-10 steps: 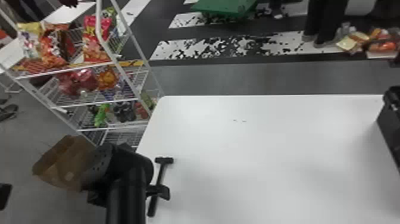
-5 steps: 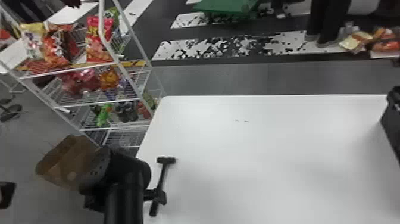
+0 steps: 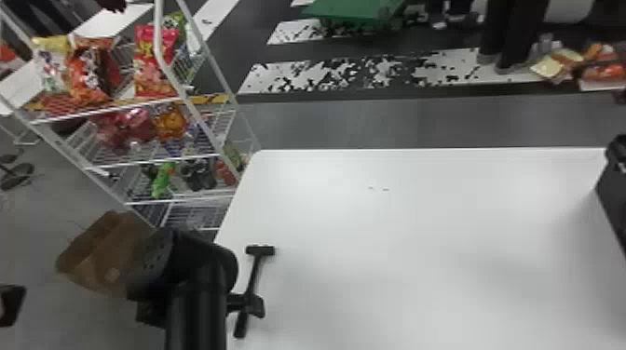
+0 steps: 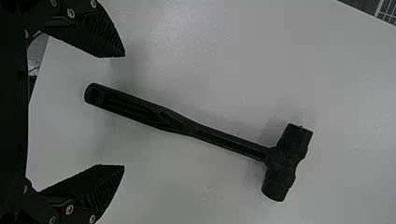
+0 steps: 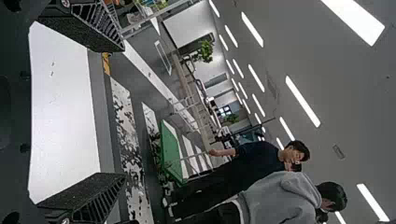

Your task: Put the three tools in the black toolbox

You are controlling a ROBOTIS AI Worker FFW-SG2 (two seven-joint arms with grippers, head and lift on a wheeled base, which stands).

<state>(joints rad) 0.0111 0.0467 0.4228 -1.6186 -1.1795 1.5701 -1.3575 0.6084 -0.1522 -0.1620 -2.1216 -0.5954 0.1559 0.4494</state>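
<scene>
- Head view: black long-handled hammer (image 3: pixel 252 281) lies on the white rectangular counter (image 3: pixel 419 242); black toolbox (image 3: pixel 614 195) well to its right.
- Left wrist view: black two-fingered left tool (image 4: pixel 124 111) spread, near the hammer's butt; picking up seems in hand, wanting a centred pinch.
- Right wrist view: right tool (image 5: pixel 124 111) spread, empty.

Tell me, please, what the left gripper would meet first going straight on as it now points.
The left gripper would likely meet the hammer handle first, then the table under it, though depth is unclear.
</scene>
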